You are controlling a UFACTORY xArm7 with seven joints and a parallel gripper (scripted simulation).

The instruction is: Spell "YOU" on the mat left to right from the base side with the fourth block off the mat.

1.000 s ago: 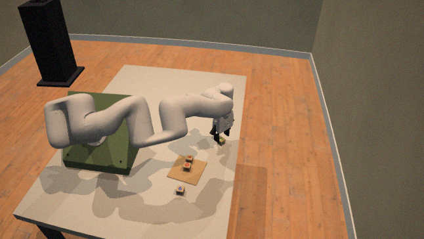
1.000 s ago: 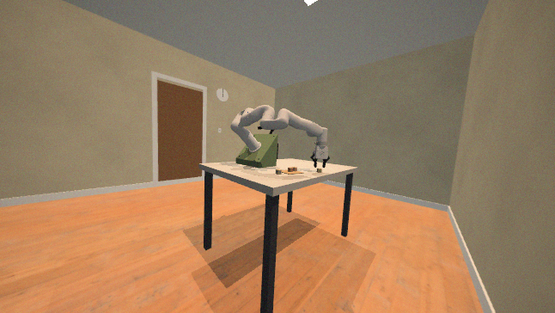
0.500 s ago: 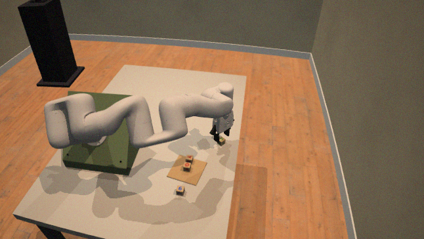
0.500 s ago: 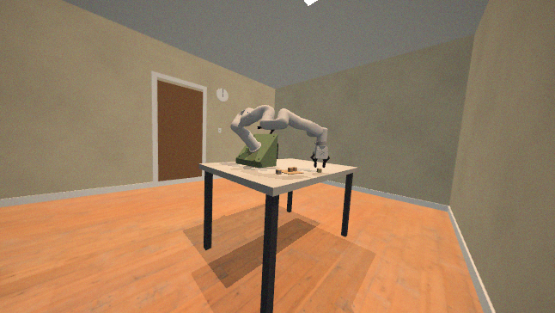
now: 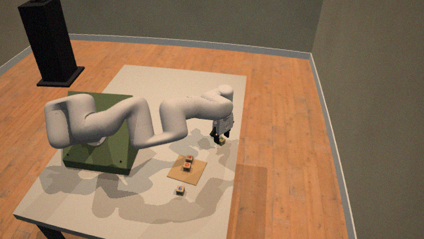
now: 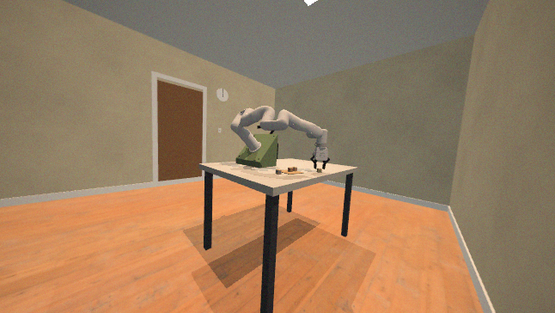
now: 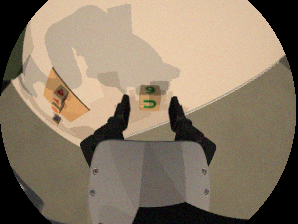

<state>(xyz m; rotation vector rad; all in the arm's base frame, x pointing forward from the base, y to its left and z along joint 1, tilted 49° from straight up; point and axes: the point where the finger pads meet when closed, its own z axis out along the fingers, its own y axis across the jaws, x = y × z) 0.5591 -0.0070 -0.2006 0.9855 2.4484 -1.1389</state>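
Note:
A tan mat (image 5: 186, 172) lies on the white table and carries two wooden blocks with red letters, one (image 5: 189, 159) close behind the other (image 5: 187, 166). A block with a blue mark (image 5: 180, 189) lies on the table in front of the mat. A block with a green U (image 5: 222, 142) sits on the table near the right edge, away from the mat. My gripper (image 5: 220, 137) points down over it, open, with a finger on either side of the block. In the wrist view the U block (image 7: 150, 99) lies between the fingertips, with a gap on each side. The mat also shows in the wrist view (image 7: 61, 92).
The arm's green base (image 5: 102, 138) stands at the left of the table. The table's right edge (image 5: 237, 144) runs close beside the U block. A black pillar (image 5: 49, 43) stands on the floor, far back left.

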